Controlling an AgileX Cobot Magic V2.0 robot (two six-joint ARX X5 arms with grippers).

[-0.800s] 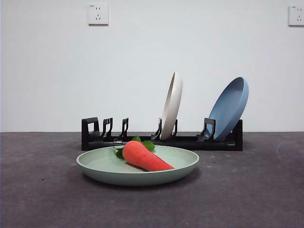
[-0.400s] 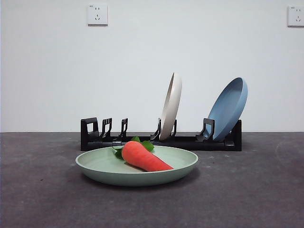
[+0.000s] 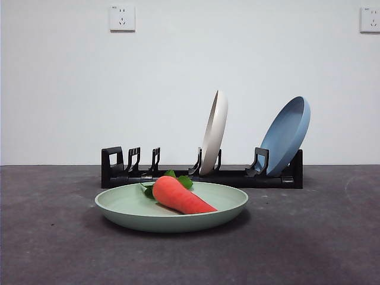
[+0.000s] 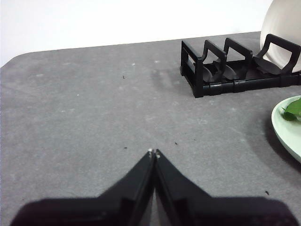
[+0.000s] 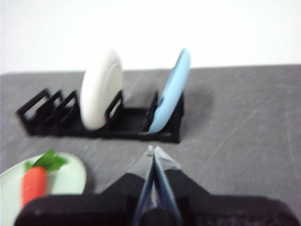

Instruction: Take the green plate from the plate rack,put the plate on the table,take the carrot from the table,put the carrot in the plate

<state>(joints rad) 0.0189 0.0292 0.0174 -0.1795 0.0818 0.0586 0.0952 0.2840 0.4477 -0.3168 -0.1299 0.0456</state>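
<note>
Open table (image 3: 53, 237) flanks the green plate (image 3: 124, 211); plate rack (image 3: 237, 177) blocks behind

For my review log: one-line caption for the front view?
Carrot lying in the green plate on the table, before the plate rack holding cream plate and blue plate.

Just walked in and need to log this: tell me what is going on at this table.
Nothing is being handled right now. The carrot lies in the green plate, which sits on the table in front of the plate rack. A cream-white plate and a blue plate stand in the rack. The left hand and right hand are both shut, empty, and away from the plate.
</note>
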